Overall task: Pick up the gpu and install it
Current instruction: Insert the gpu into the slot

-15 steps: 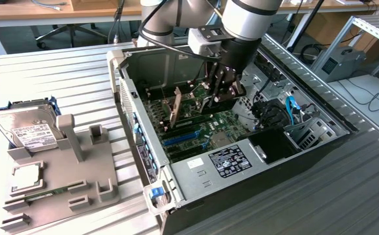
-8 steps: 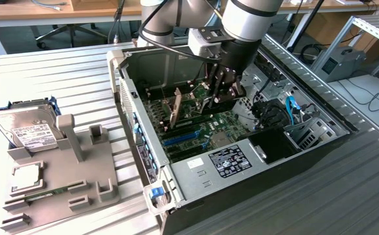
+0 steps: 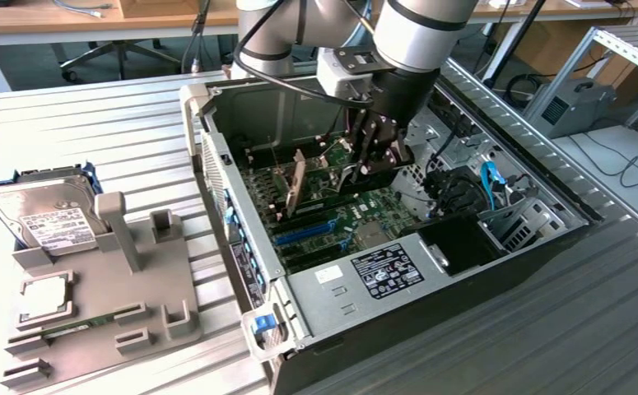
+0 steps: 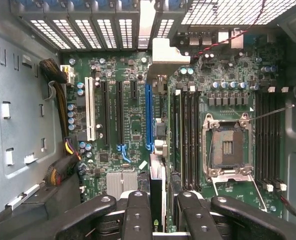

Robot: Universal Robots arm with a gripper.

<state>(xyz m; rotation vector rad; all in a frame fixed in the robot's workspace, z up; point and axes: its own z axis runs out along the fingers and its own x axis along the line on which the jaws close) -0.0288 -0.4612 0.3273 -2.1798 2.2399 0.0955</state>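
Observation:
The gpu (image 4: 157, 192) is a thin black card seen edge-on, with its silver bracket (image 4: 163, 55) toward the case's rear slots. My gripper (image 4: 164, 196) is shut on it, one finger (image 4: 138, 210) on each side. The card hangs on edge over the motherboard, just beside the long blue slot (image 4: 149, 117); whether it touches the slot I cannot tell. In the exterior view my gripper (image 3: 368, 169) reaches down into the open computer case (image 3: 214, 173), and the gpu (image 3: 299, 185) stands upright between the fingers.
An empty CPU socket (image 4: 228, 147) and memory slots (image 4: 188, 135) lie close beside the card. Cable bundles (image 4: 63, 150) run along one case wall. Outside the case, a grey fixture (image 3: 110, 288) carries a silver hard drive (image 3: 44, 216) and a green memory stick (image 3: 72, 325).

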